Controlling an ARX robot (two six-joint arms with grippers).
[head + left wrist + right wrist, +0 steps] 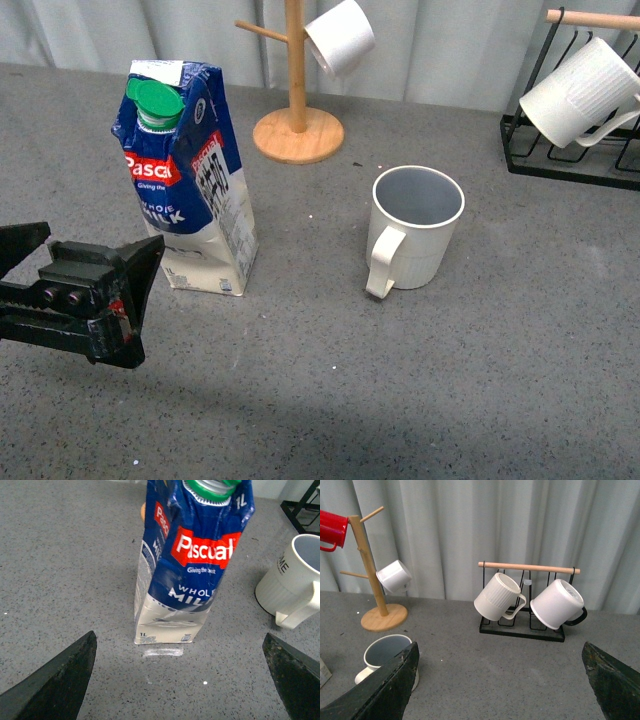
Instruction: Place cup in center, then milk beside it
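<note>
The cup (415, 227), a cream-white smooth mug with a loop handle and pale grey inside, stands upright mid-table; it also shows in the left wrist view (295, 582) and the right wrist view (384, 652). The milk (190, 175), a blue and white Pascual carton with a green cap, stands upright to the cup's left; it also shows in the left wrist view (187, 565). My left gripper (70, 290) is open and empty, in front of and left of the carton, with its fingers wide apart in the left wrist view (182, 680). My right gripper (502, 680) is open and empty, not seen in the front view.
A wooden mug tree (297, 120) with a small white cup (340, 38) stands behind the carton; a red mug (332, 529) hangs on it. A black rack (522, 627) at the back right holds a finely ribbed white mug (580, 92) and a smooth white mug (557, 604). A curtain hangs behind.
</note>
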